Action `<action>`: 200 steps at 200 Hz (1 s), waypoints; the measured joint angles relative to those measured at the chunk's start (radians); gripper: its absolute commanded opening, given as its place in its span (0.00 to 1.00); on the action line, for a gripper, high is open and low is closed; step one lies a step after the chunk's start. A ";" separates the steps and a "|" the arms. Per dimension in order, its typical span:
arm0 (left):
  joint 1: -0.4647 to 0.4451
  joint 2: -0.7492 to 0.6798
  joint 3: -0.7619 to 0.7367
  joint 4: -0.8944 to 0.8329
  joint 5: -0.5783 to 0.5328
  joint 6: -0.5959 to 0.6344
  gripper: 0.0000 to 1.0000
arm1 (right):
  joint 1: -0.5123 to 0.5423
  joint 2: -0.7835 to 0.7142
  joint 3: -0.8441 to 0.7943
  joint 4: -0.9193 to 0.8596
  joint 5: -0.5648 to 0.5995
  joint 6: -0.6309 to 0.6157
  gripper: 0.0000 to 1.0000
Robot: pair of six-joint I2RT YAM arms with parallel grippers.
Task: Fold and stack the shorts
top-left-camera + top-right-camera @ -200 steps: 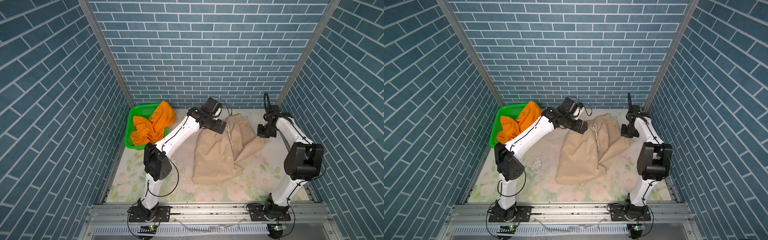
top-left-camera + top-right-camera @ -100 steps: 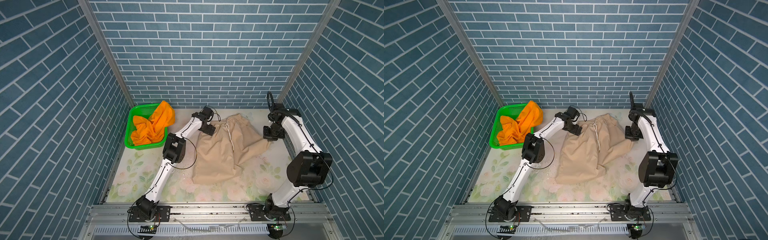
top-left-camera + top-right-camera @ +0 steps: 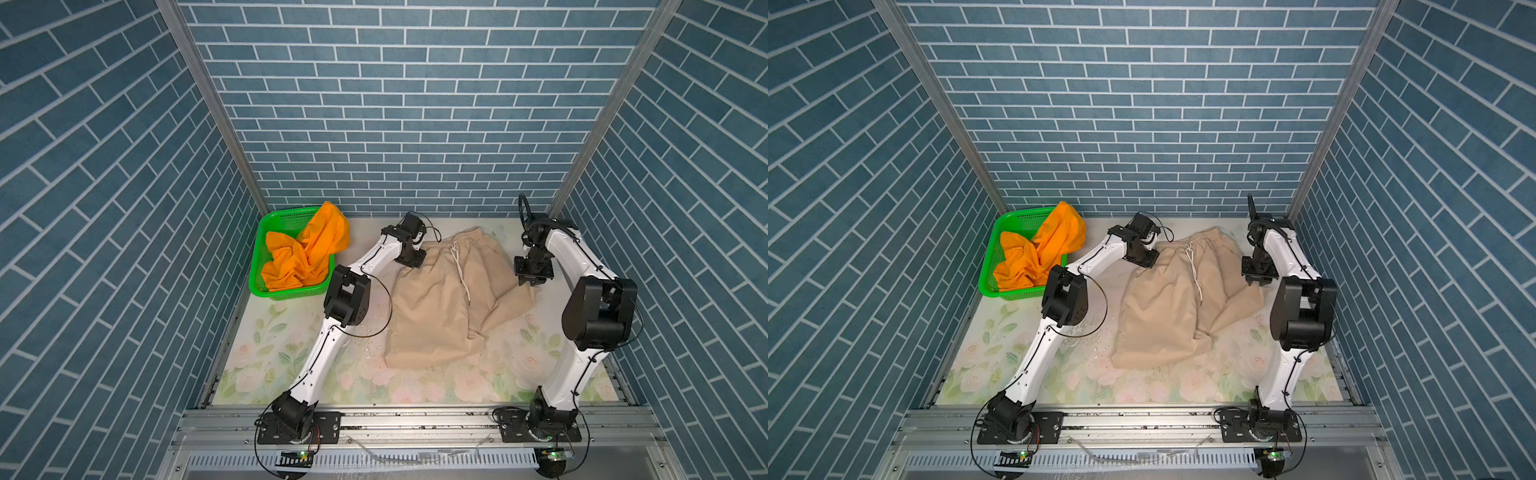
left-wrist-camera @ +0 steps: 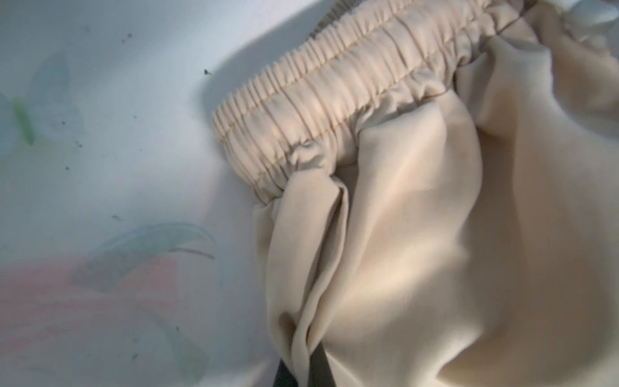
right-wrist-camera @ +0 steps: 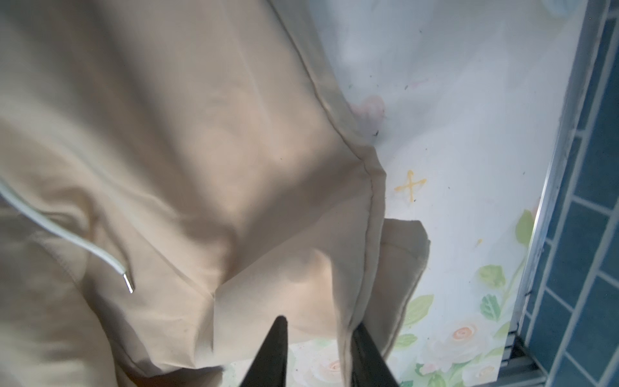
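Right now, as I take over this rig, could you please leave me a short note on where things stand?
Left claw: shut on the beige shorts, on a side fold below the waistband.
Right claw: open, with a leg hem between its fingers.
Beige shorts lie spread out on the table, unfolded. The orange shorts sit crumpled in the green basket.
Done: nothing folded or stacked.
Left: fold both pairs, then stack them.

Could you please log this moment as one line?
left gripper: shut on beige cloth shorts; right gripper: open astride their hem; orange cloth shorts: in green plastic basket
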 measured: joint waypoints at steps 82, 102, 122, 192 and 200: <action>0.128 -0.352 -0.448 0.023 -0.185 -0.118 0.00 | 0.074 -0.554 -0.480 0.313 -0.238 0.129 0.57; 0.154 -0.448 -0.565 0.046 -0.246 -0.147 0.00 | 0.117 -0.635 -0.625 0.341 -0.250 0.195 0.60; 0.152 -0.517 -0.655 0.071 -0.287 -0.173 0.07 | 0.109 -0.723 -0.754 0.365 -0.237 0.265 0.60; 0.150 -0.554 -0.723 0.164 -0.219 -0.212 0.99 | 0.074 -0.739 -1.006 0.611 -0.241 0.412 0.64; 0.150 -0.562 -0.735 0.168 -0.212 -0.214 1.00 | 0.064 -0.728 -1.010 0.635 -0.243 0.416 0.64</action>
